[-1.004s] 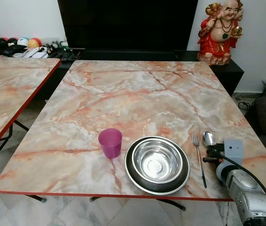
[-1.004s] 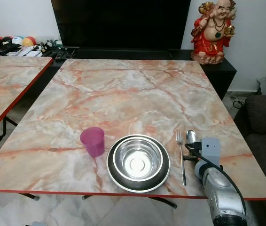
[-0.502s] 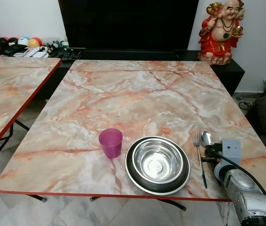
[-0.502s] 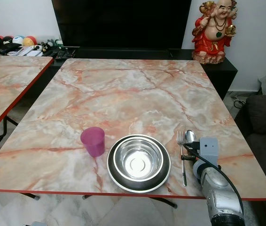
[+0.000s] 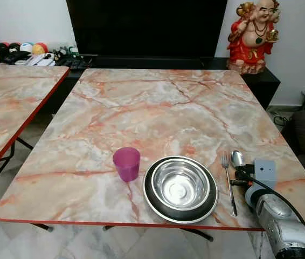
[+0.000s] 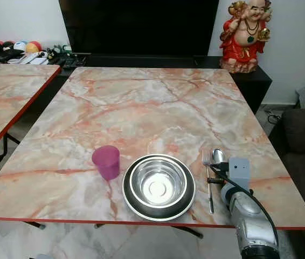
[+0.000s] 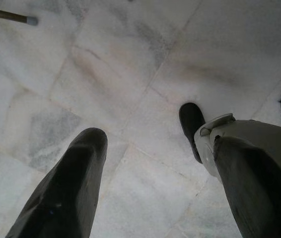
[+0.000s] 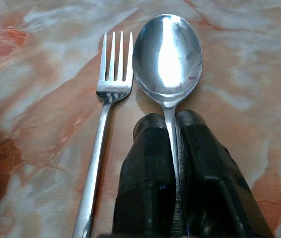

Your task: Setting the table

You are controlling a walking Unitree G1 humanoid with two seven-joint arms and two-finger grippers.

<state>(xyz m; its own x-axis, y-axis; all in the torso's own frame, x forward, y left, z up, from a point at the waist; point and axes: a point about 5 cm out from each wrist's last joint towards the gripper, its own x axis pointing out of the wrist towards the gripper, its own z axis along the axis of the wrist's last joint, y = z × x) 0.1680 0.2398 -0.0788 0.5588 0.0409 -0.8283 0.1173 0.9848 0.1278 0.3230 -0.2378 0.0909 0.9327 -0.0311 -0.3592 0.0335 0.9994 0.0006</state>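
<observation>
The right gripper (image 8: 170,129) has its two black fingers (image 8: 148,168) pressed tight on the thin handle of one spoon (image 8: 168,52), with almost no gap between them. In the head view this gripper (image 5: 240,175) sits in the lower right of the frame, low over the marble table (image 5: 158,108), and the spoon's (image 5: 238,158) round bowl pokes out ahead of it. One fork (image 8: 105,114) lies just beside the spoon, with four prongs, and the two do not seem to touch. In the head view the fork (image 5: 228,181) lies flat, pointing up the frame, between the spoon and the dishes. Next, toward the lower middle of the frame, sits one shiny metal bowl (image 5: 180,184) inside one dark plate (image 5: 155,202) with a silver rim. Just beside the plate, a little to the left, stands one purple cup (image 5: 126,163), upright. All of these sit near the bottom edge of the table. A second marble table (image 5: 7,102) with a red edge shows at the left of the frame. At the top is one big black screen (image 5: 147,27), and in the upper right stands one red and gold statue (image 5: 256,36). The left gripper (image 7: 155,163) hangs down over a white tiled floor (image 7: 105,59), and its two fingers (image 7: 71,188) are spread wide apart with nothing in them.
</observation>
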